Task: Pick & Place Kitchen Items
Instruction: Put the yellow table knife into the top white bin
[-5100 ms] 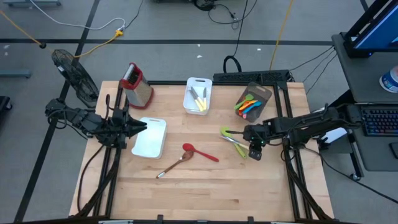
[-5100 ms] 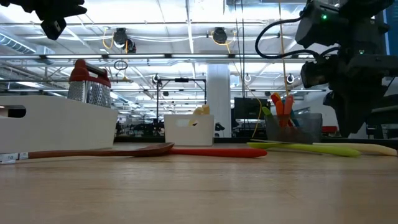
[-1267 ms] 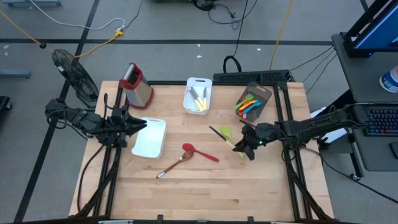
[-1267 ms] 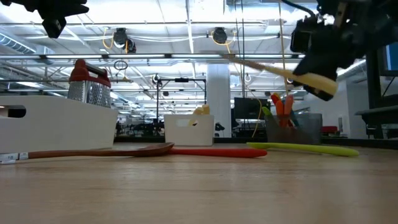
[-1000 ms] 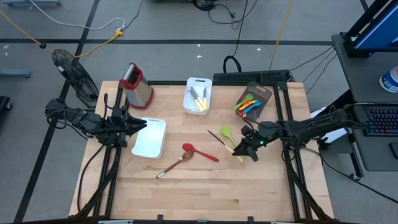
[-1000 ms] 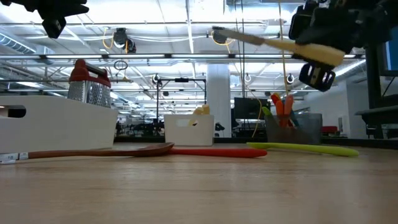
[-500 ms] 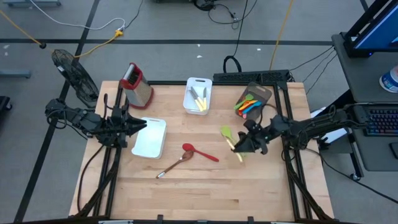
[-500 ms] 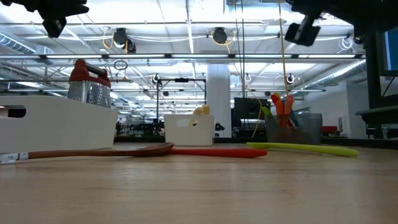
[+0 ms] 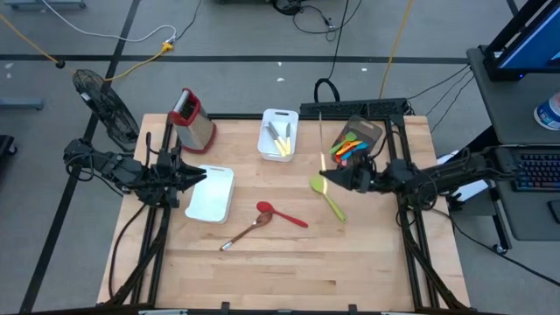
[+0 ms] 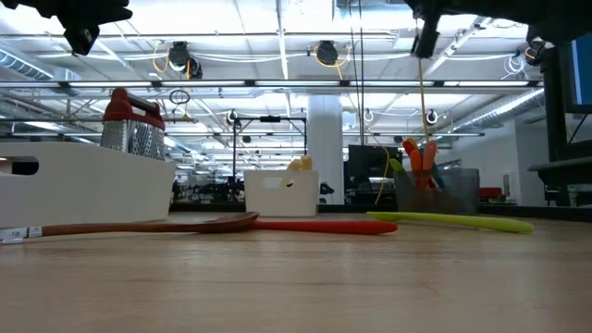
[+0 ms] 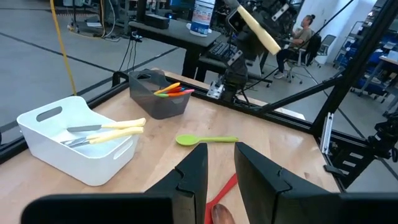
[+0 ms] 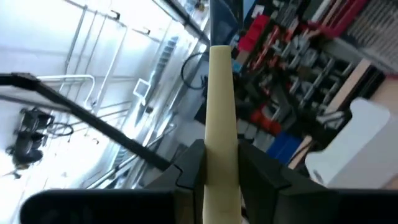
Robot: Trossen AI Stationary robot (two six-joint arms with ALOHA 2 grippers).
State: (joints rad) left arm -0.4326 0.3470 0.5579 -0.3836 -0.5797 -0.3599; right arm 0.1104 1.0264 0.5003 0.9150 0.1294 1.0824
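Right gripper (image 9: pixel 337 179) is raised above the table's right half, between the green spoon (image 9: pixel 326 196) and the grey bin (image 9: pixel 367 133), jaws clamped on the cream handle of a knife (image 12: pixel 219 134). In the right wrist view the handle stands straight out between the two fingers (image 12: pixel 186 169), pointing across the room. In the left wrist view the knife (image 11: pixel 259 30) shows tilted in the air, clear of the table.

Left gripper (image 9: pixel 199 178) waits at the table's left edge, over the white tray (image 9: pixel 212 193). Jaws nearly closed, a narrow gap between the fingers (image 11: pixel 194 171), nothing held.

On the table: green spoon lies flat just below the right gripper; red spoon (image 9: pixel 282 213) and wooden spoon (image 9: pixel 245 233) lie near the centre, bowls touching. White bin (image 9: pixel 279 135) holds cream-handled knives (image 11: pixel 109 131). Grey bin holds coloured utensils (image 9: pixel 348 147). Box grater (image 9: pixel 192 119) stands at the back left.
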